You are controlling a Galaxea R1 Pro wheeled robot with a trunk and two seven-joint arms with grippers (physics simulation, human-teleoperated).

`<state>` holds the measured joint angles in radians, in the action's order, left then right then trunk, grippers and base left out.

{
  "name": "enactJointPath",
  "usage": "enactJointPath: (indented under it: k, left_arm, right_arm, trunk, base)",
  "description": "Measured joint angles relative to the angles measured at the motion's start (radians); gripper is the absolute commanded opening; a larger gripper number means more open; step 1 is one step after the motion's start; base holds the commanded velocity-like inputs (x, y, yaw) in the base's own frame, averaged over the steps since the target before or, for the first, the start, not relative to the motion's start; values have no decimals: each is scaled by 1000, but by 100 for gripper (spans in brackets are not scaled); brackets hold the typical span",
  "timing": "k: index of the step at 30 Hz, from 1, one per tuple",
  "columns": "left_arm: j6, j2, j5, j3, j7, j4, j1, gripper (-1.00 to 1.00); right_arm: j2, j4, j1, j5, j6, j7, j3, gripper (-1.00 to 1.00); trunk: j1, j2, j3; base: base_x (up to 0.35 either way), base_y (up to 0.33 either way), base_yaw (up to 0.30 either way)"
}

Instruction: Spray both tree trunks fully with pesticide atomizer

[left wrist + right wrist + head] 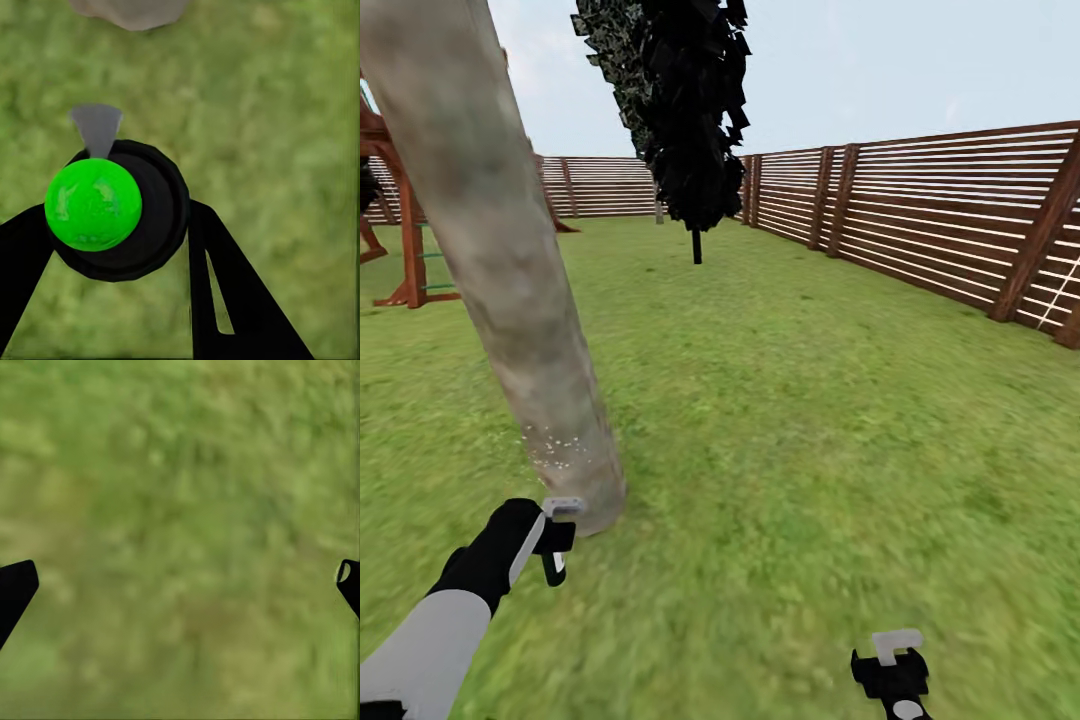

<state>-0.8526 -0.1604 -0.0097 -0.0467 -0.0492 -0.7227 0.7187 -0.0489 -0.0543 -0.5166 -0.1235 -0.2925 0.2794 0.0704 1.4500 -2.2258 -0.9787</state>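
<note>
Lawn (810, 420) runs wide to a slatted wooden fence (950, 215). Thick pale trunk (500, 260) leans across the head view, foot in grass; a patch of whitish specks (555, 445) sits low on its bark. Dark thin-stemmed tree (695, 110) stands farther back near the fence corner; red-brown play frame (400, 220) at far left. Left gripper (552, 545) close by the trunk's foot, fingers clamped on the bottle (124, 214), green round top (93, 204) facing the wrist camera. Right gripper (895, 665) low over grass, fingers (15, 589) spread wide, nothing between.
</note>
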Motion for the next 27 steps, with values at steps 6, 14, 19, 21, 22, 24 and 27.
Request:
enactJointPath:
  k: [6,14,19,21,22,24,27]
  left_arm:
    - [-1,-10,-2,-2,16,1,1,-100]
    - [-3,5,7,2,67,0,1,-100]
    - [-4,4,3,5,66,-1,2,-100]
    - [-5,4,2,5,66,-3,2,-100]
    - [-6,4,2,5,66,-4,2,-100]
    - [-11,4,1,6,66,-9,5,-100]
    - [-12,5,0,7,66,-10,11,-100]
  right_arm:
    - [0,0,0,0,0,0,0,100]
    - [-1,0,0,0,0,0,0,100]
    - [-3,0,8,-1,-1,0,0,100]
    - [-3,0,9,-1,-1,0,0,100]
    - [-2,0,9,-1,0,0,0,100]
    - [-2,-1,9,0,0,0,0,100]
    - [0,-2,9,0,0,0,0,100]
  trunk:
    - [0,0,0]
    - [0,0,0]
    - [0,0,0]
    - [0,0,0]
    - [0,0,0]
    - [0,0,0]
    - [0,0,0]
  base:
    - [145,-272,274]
    - [115,-263,149]
    - [3,-274,2]
    - [0,-275,0]
    - [0,-275,0]
    - [0,-275,0]
    - [0,-275,41]
